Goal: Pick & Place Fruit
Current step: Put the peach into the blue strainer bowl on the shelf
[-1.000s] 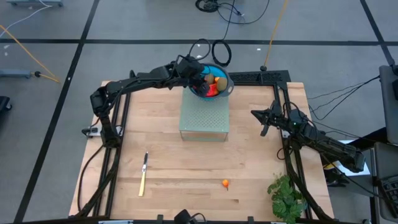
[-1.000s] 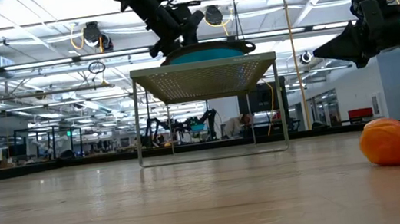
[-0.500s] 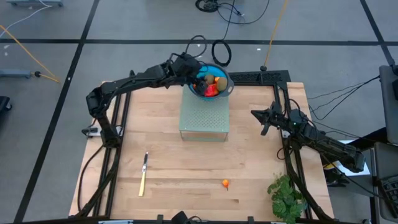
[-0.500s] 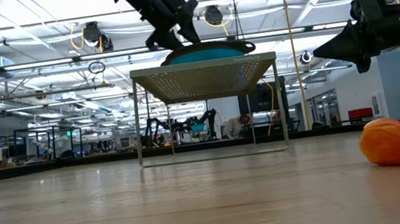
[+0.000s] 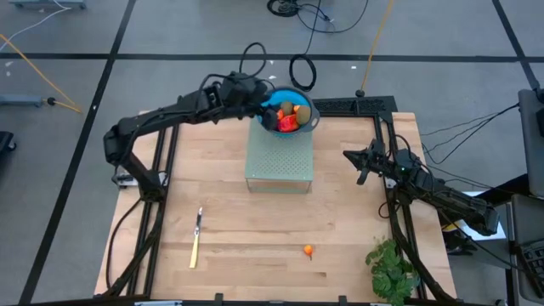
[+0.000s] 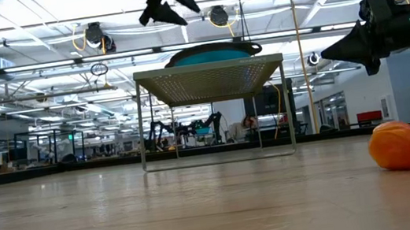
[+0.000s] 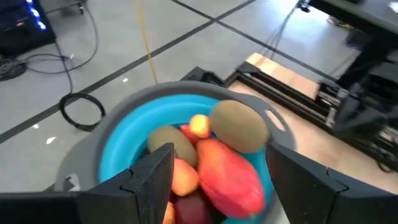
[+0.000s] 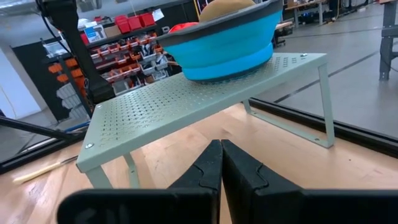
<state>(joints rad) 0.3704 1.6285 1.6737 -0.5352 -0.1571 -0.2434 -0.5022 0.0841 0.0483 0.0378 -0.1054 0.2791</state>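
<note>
- Overhead, the worktop [image 5: 255,229] carries a perforated metal stand [image 5: 279,161] with a blue bowl [image 5: 299,95] of fruit [image 5: 289,115].
- Left gripper [image 5: 262,100] hovers above the bowl, fingers spread, empty.
- Right gripper [image 5: 352,155] waits apart, fingers clenched.
- One tiny orange fruit [image 5: 308,250] lies near the front edge.

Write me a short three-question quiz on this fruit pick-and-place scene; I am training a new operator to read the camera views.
1. True or false: the blue bowl sits directly on the wooden table.
2. Which tool is open? A) left tool B) right tool C) both
3. Fill in: one small orange fruit still lies on the table, between the yellow-handled knife and the ____.

Key
1. False: the bowl stands on the perforated metal stand, raised above the table.
2. A: the left tool hangs open and empty above the bowl of fruit; the right tool is shut, waiting at the table's right side.
3. Leafy green plant.
</note>
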